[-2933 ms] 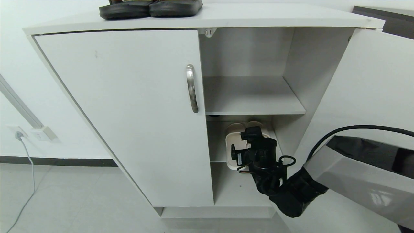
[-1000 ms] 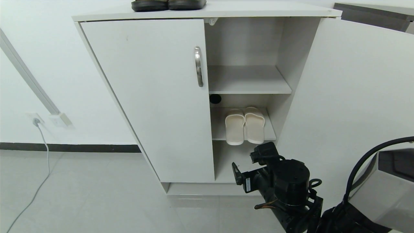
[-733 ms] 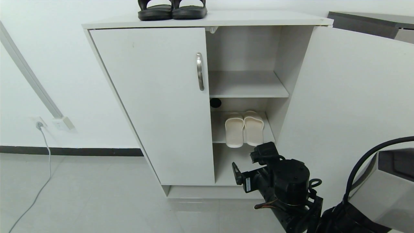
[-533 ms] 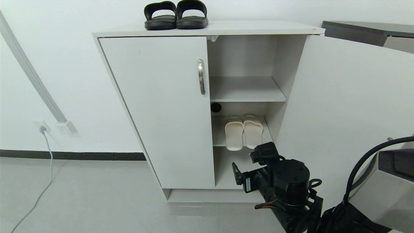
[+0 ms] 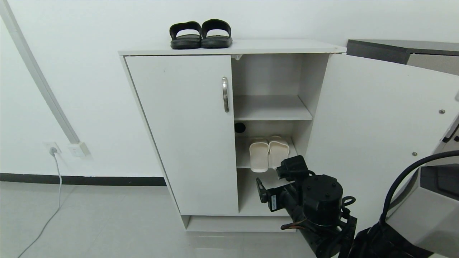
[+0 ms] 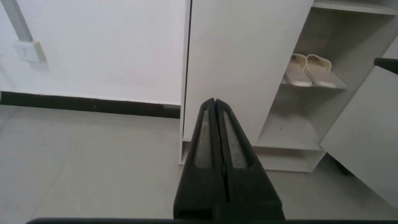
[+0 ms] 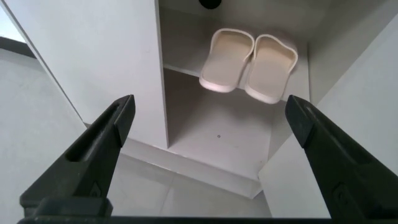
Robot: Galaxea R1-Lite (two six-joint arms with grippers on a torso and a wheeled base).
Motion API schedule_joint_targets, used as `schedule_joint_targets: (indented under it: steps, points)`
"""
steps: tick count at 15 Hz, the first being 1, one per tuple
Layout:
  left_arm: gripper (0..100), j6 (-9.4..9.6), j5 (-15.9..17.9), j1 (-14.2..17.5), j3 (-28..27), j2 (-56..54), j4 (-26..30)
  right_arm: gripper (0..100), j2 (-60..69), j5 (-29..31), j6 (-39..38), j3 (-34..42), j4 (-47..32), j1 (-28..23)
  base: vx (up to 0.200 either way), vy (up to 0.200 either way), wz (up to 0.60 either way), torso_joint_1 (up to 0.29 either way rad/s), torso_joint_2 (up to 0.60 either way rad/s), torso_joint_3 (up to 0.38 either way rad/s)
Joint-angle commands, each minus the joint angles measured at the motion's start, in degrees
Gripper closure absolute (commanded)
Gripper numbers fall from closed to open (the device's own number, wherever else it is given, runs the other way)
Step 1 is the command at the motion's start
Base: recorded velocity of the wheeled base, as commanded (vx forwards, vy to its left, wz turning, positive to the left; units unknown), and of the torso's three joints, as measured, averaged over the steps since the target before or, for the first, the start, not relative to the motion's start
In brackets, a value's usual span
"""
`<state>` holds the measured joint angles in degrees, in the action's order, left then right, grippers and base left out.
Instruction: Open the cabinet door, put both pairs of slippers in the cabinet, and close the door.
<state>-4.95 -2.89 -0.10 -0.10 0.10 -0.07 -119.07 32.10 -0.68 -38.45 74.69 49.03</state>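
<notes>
With cream slippers (image 5: 269,153) shelved, the right tool (image 7: 209,109) hung apart, empty, likely ready for the black slippers (image 5: 200,34) atop the cabinet (image 5: 186,136); the left tool (image 6: 214,112) sat together.

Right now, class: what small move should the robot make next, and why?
Probably raise the open right gripper toward the black slippers on the cabinet top: the white slippers already sit on a shelf inside, and the door is open.
</notes>
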Motion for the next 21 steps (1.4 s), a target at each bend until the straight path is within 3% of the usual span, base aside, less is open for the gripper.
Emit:
schedule_joint_targets:
  steps: [1,17,21]
  points:
    - [100,-0.06,-0.01,0.01,0.01,0.08,-0.01,0,-0.2,0.07,-0.02,0.13,0.02,0.01,0.0,0.0,0.0,0.0,0.0,0.0]
    - [100,-0.15,-0.19,0.01,0.01,-0.01,-0.01,0,-0.2,-0.02,-0.02,0.3,0.19,0.01,0.0,0.188,0.0,0.004,0.0,0.003]
    - [100,-0.32,-0.45,0.01,0.01,-0.01,-0.01,0,-0.2,-0.02,1.56,0.83,0.1,-1.04,0.0,0.0,0.0,0.0,0.0,0.0]
